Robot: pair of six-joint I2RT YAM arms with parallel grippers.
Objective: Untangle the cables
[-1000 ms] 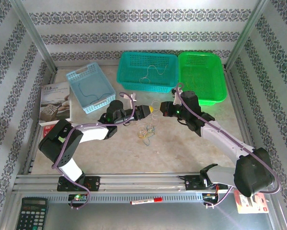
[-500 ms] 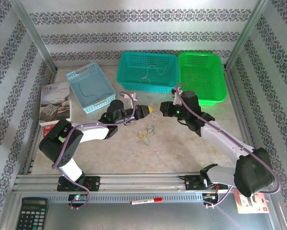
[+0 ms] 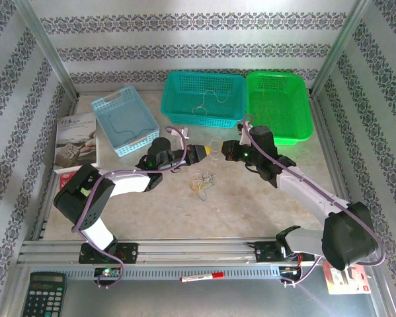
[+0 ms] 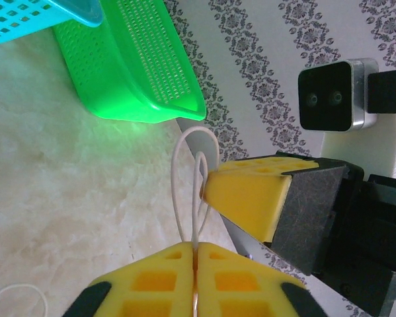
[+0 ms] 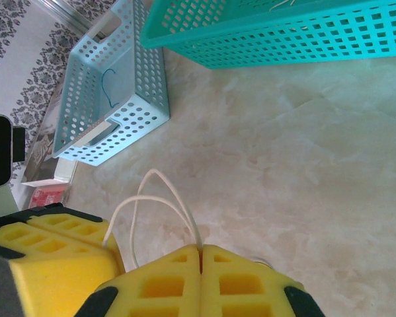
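Note:
A thin white cable (image 3: pixel 215 144) loops up between my two grippers above the middle of the table. My left gripper (image 3: pixel 206 151) is shut on one part of it, the yellow pads pressed together around the strand (image 4: pixel 184 165). My right gripper (image 3: pixel 223 151) faces it tip to tip and is shut on the same white cable (image 5: pixel 159 193). In the left wrist view the left gripper (image 4: pixel 195 246) sits just below the right arm's yellow finger (image 4: pixel 247 198). The right gripper (image 5: pixel 201 249) shows in its own view. A small clump of cables (image 3: pixel 201 179) lies on the table just below both grippers.
A teal basket (image 3: pixel 198 120) at the back holds one thin cable (image 3: pixel 209 99). The light-blue basket (image 3: pixel 137 146) at the left holds a blue cable (image 5: pixel 108 89). A green basket (image 3: pixel 280 139) stands right of the teal one. A book (image 3: pixel 75 142) lies far left.
My left gripper has closed on the white cable loop. Both arms have stayed almost where they were.

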